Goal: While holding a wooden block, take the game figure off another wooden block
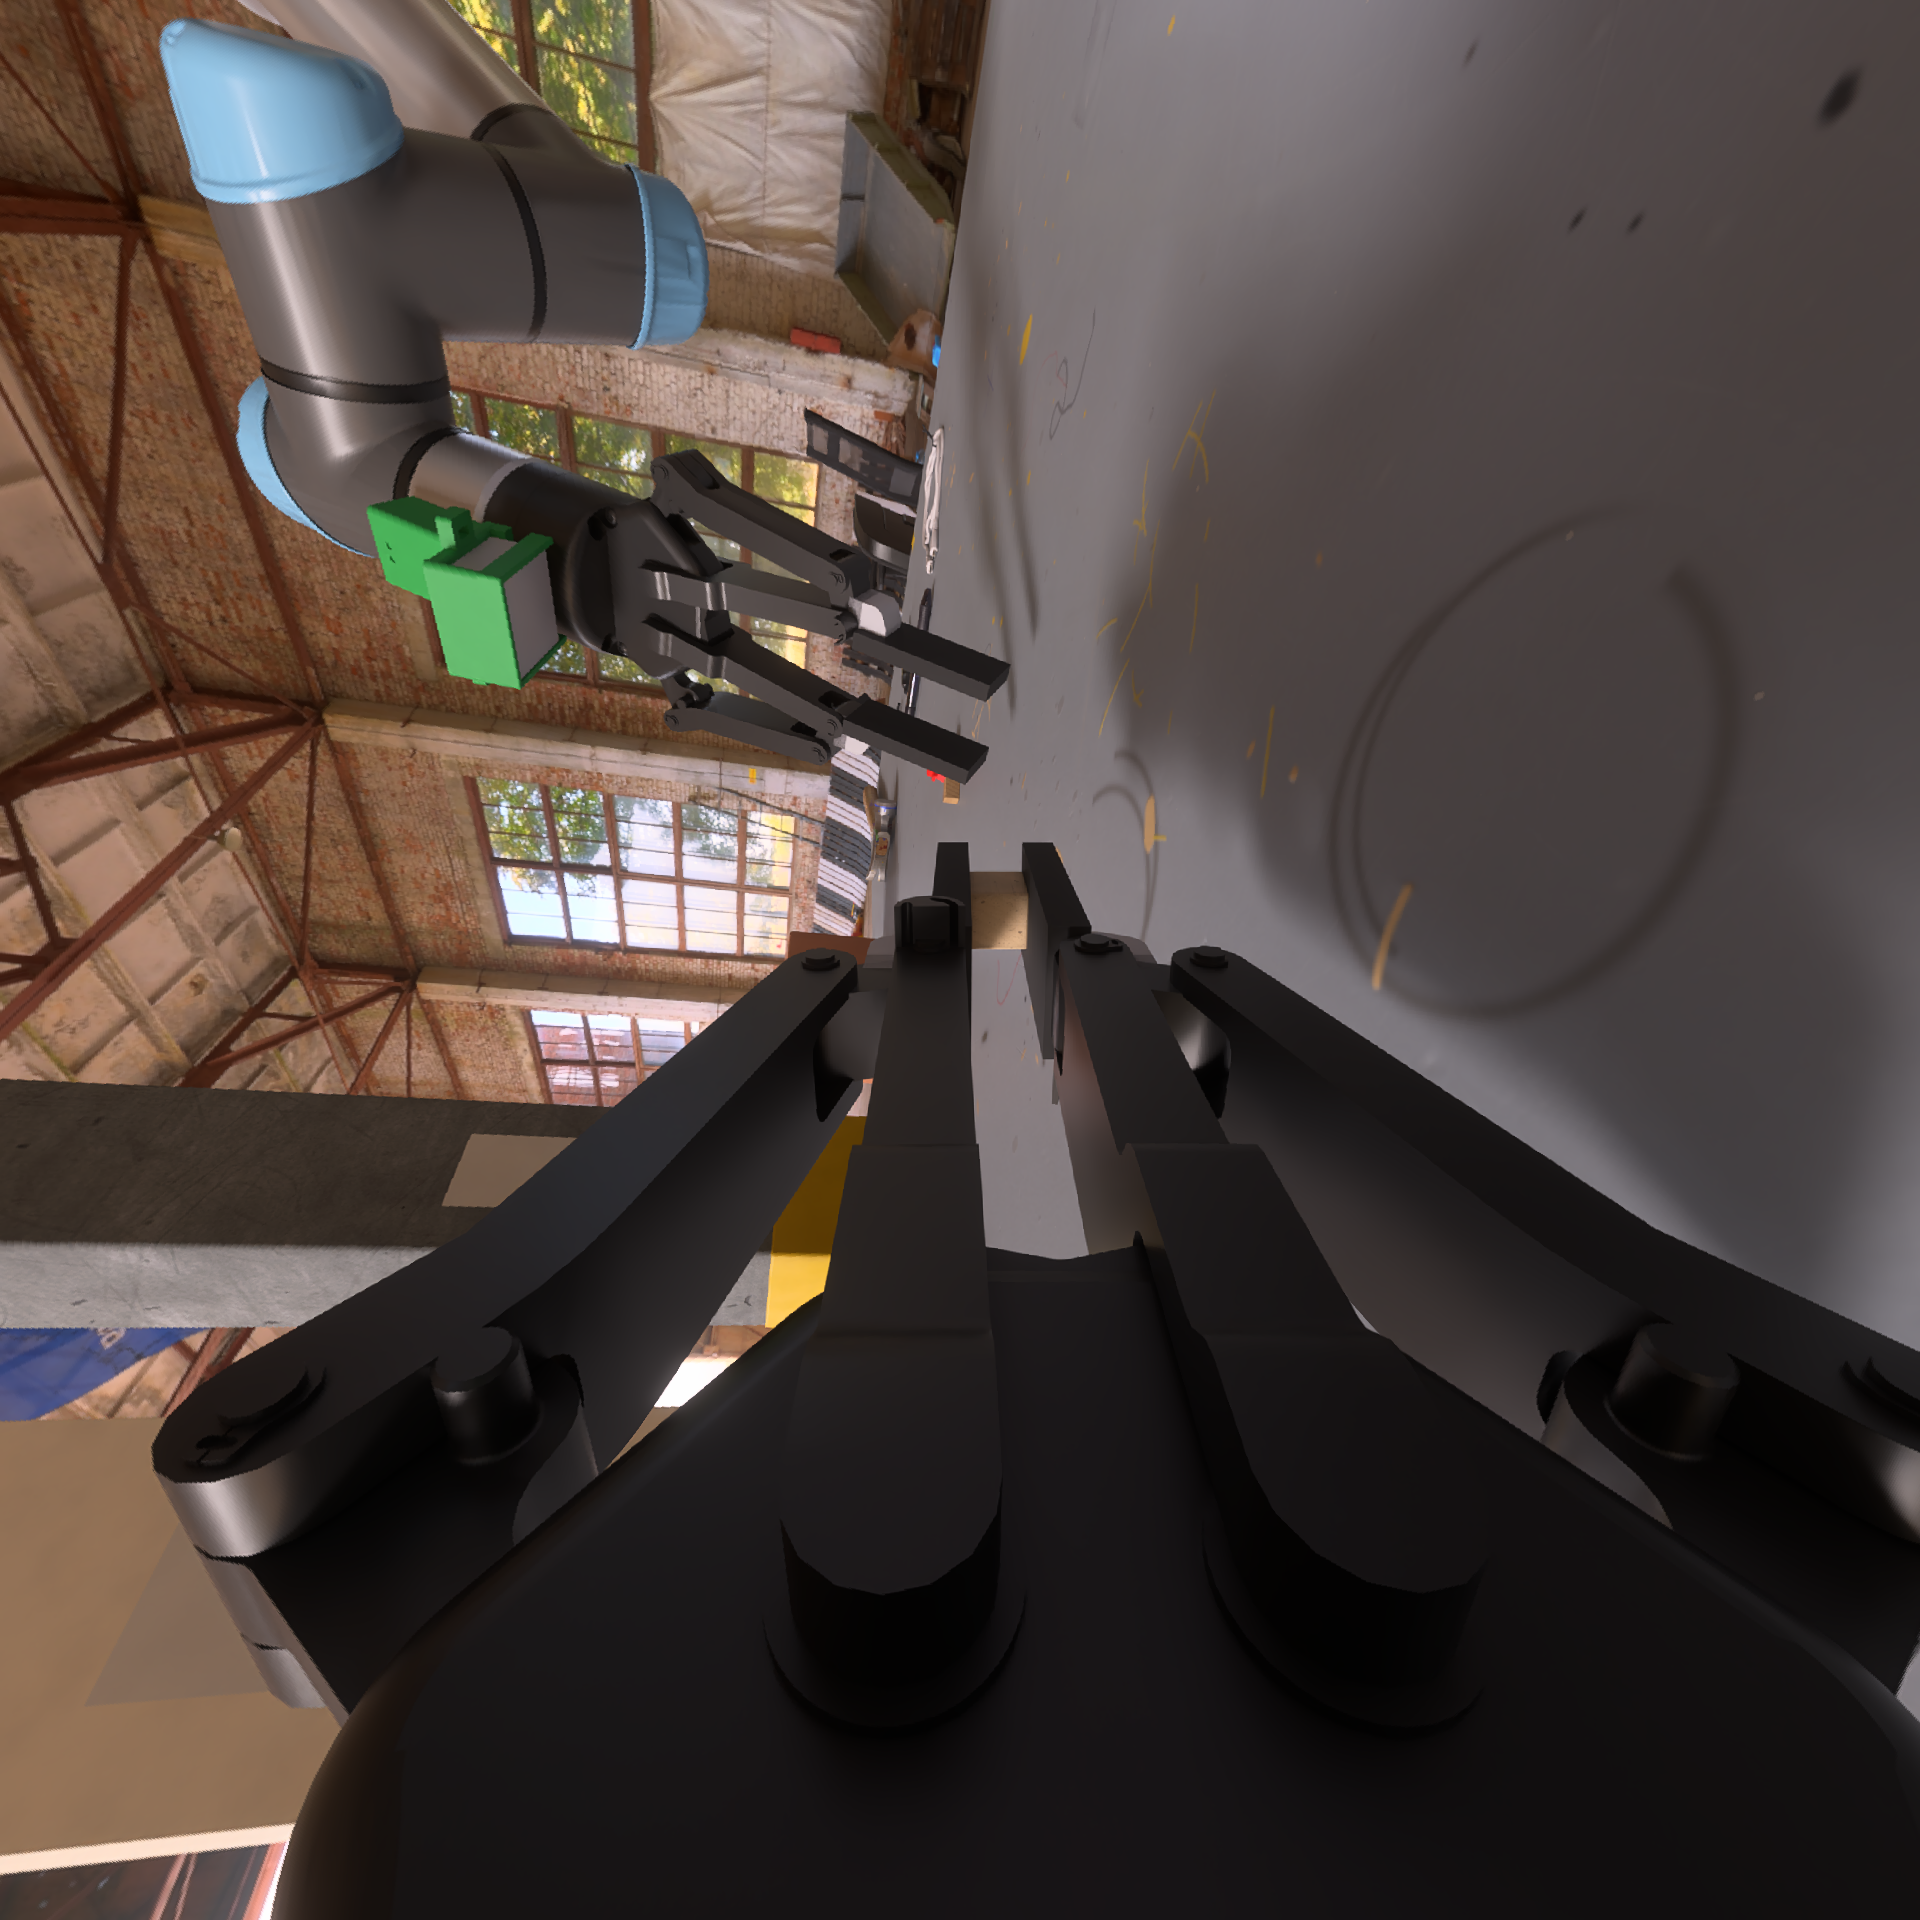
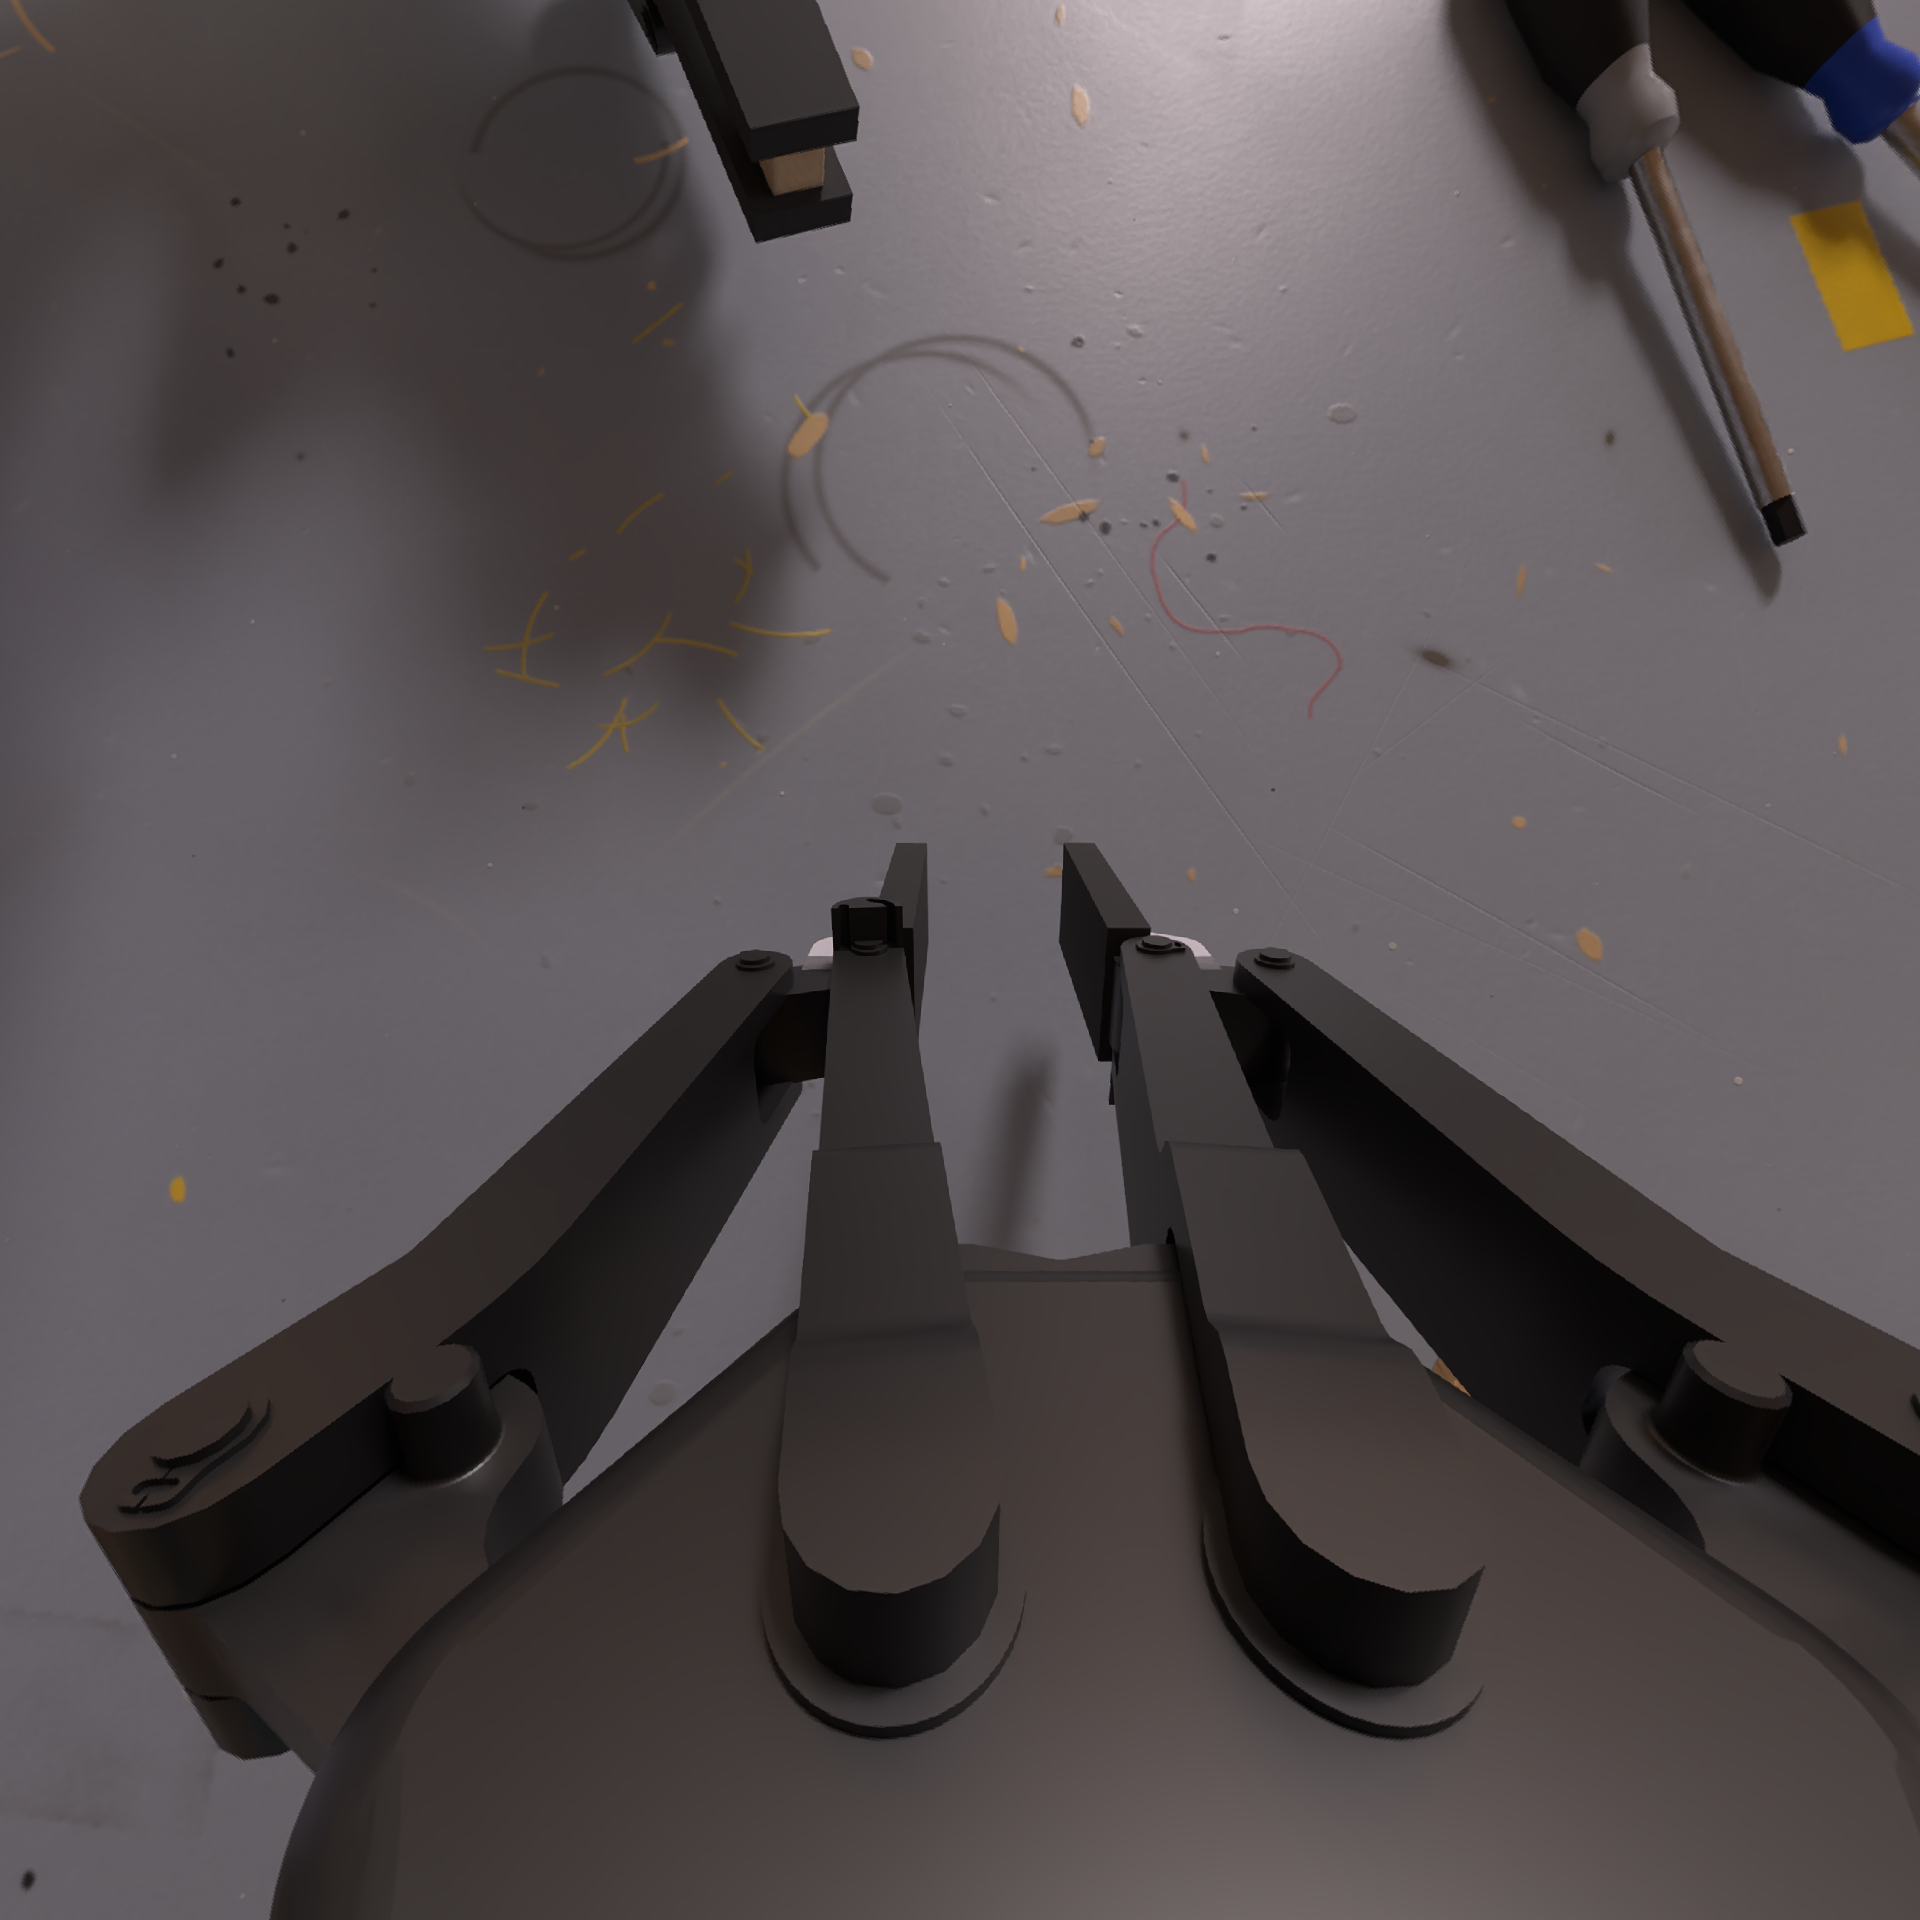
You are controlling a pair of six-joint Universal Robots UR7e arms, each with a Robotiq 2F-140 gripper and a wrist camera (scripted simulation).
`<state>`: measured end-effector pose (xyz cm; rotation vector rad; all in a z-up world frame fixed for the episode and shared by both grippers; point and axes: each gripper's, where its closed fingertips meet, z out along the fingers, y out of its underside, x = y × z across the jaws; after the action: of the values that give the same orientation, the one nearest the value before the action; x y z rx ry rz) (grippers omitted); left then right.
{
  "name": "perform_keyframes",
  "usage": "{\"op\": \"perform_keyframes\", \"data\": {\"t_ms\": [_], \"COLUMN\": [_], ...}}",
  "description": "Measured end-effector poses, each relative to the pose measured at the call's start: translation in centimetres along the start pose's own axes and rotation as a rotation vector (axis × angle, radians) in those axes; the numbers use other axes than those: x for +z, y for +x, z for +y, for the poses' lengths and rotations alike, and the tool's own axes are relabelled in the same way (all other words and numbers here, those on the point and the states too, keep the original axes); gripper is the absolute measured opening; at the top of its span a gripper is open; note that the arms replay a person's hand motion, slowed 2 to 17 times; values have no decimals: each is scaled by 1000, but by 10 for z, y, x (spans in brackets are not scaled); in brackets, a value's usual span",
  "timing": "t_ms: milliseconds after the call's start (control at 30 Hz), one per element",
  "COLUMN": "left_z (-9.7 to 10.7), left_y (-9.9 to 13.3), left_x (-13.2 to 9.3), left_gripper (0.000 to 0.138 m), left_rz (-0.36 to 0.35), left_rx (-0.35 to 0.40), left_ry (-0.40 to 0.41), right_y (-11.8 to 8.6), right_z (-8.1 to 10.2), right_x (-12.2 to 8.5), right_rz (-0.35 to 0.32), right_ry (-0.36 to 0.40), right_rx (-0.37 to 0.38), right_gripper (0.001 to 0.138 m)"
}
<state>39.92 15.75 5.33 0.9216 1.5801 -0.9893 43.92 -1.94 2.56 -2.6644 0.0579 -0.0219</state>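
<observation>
My left gripper (image 1: 995, 857) is shut on a pale wooden block (image 1: 997, 909), held off the grey table (image 1: 1455, 520). The right wrist view shows that gripper (image 2: 800, 177) at the top with the block (image 2: 795, 166) between its pads. My right gripper (image 2: 997, 868) is open and empty, pointing down at bare table (image 2: 416, 935). In the left wrist view the right gripper (image 1: 987, 719) hangs farther off. Just past its lower fingertip sit a small red piece (image 1: 935, 774) and a small tan block (image 1: 951, 795), too small to make out. The right wrist view does not show them.
Two screwdrivers (image 2: 1704, 343) lie at the top right of the right wrist view, by a yellow tape strip (image 2: 1855, 291). Dark clutter (image 1: 862, 468) lies along the table's far side. Wood shavings dot the surface.
</observation>
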Motion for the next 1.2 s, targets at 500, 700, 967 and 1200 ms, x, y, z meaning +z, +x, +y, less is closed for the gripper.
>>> {"op": "perform_keyframes", "data": {"t_ms": [500, 700, 967, 1200], "left_z": [0, 0, -1, -1], "left_y": [1, 2, 2, 2], "left_x": [1, 0, 1, 1], "left_gripper": [14, 14, 14, 14], "left_rz": [1, 4, 5, 4], "left_rx": [3, 4, 6, 6], "left_ry": [-1, 1, 1, 2], "right_y": [-2, -3, -6, -6], "right_z": [2, 3, 0, -1], "right_x": [2, 2, 5, 7], "right_rz": [22, 33, 25, 40], "right_ry": [-31, -46, -35, -43], "right_rx": [-42, -55, -54, -64], "right_gripper": [38, 37, 33, 30]}}
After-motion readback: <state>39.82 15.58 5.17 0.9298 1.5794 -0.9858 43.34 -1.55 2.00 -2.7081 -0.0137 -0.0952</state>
